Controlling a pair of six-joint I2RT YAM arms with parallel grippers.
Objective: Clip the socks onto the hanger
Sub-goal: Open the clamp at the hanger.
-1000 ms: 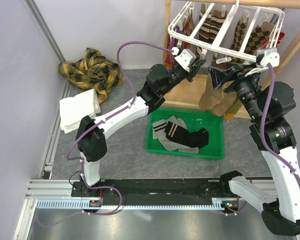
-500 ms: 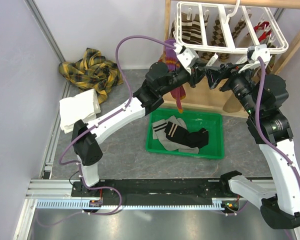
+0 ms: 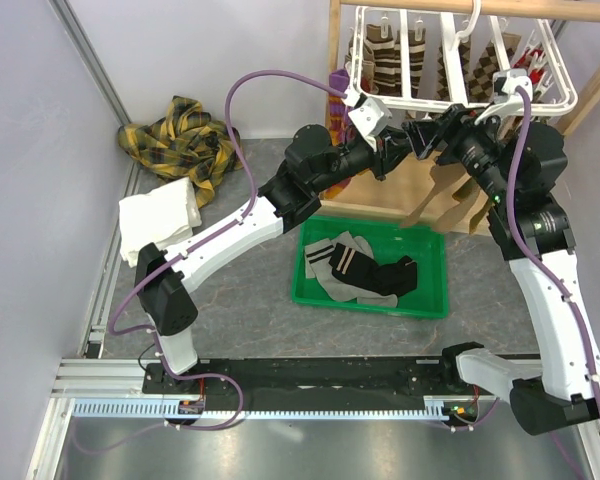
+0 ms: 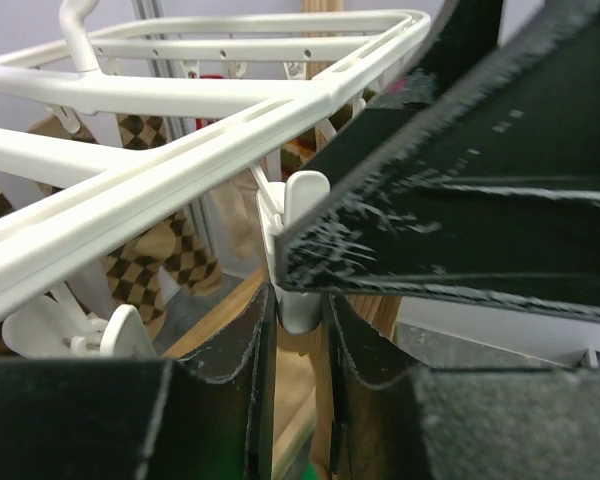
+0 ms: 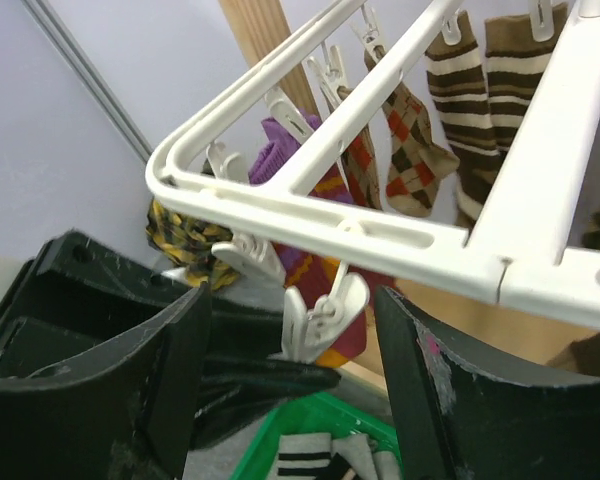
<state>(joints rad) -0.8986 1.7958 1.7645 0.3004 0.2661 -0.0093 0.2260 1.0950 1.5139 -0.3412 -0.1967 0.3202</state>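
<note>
The white hanger (image 3: 450, 100) hangs at the top right with brown striped socks (image 3: 390, 60) and argyle ones clipped to it. More socks (image 3: 355, 262), grey and black, lie in the green bin (image 3: 430, 300). My left gripper (image 3: 392, 152) is raised to the hanger's near-left corner and is shut on the lower end of a dangling white clip (image 4: 302, 215). My right gripper (image 3: 427, 140) faces it, open, with one finger on each side of that same clip (image 5: 325, 310) and nothing held. A purple sock (image 5: 280, 150) hangs just behind the clip.
A yellow plaid cloth (image 3: 185, 140) and a folded white towel (image 3: 160, 225) lie at the left by the wall. The wooden frame (image 3: 335, 50) that carries the hanger stands behind it. Tan socks (image 3: 450, 195) hang low behind the right arm.
The hanger has swung from tilted back to level. Both grippers have stayed at its near-left corner, the left one moving right with the clip. The right jaws have narrowed slightly.
</note>
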